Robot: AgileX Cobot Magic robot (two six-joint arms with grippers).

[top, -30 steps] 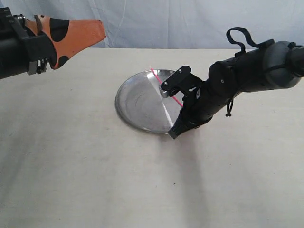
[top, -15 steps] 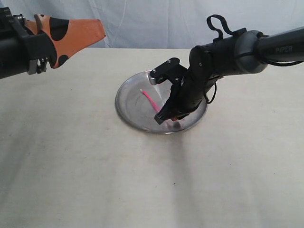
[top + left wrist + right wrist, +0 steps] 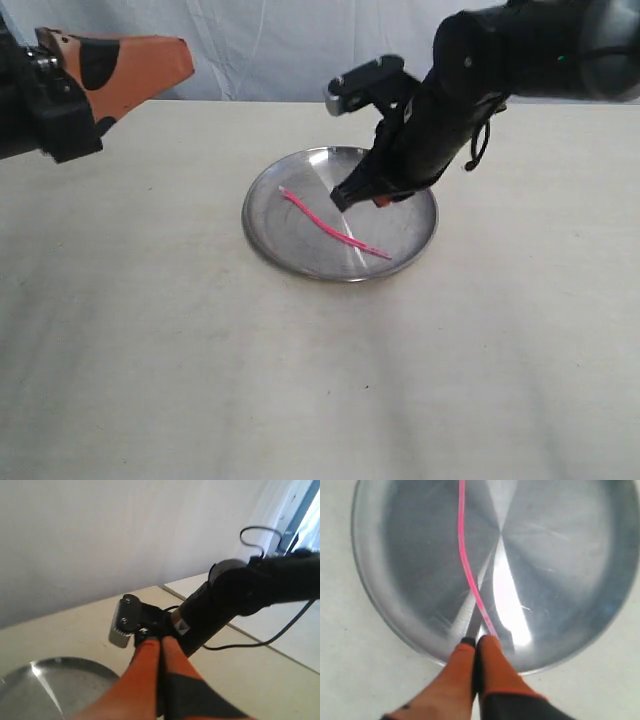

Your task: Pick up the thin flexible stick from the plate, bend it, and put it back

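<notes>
The thin pink-red stick (image 3: 325,225) lies loose and slightly wavy across the round silver plate (image 3: 300,255), touching no gripper in the exterior view. My right gripper (image 3: 343,203) hangs above the plate's middle with its orange fingers pressed together and nothing between them. In the right wrist view the stick (image 3: 465,565) runs across the plate (image 3: 560,555) and passes behind the fingertips of that gripper (image 3: 477,641). My left gripper (image 3: 185,62) is held high at the far left, away from the plate, also shut and empty (image 3: 160,640).
The plate sits on a plain beige tabletop (image 3: 200,380) with a pale curtain behind. The right arm's black forearm (image 3: 500,60) reaches in from the upper right over the plate's far side. A plate edge (image 3: 50,680) shows in the left wrist view.
The right gripper let go of the stick and rose up and back. The stick now lies wavy on the plate. The left arm drew slightly left.
</notes>
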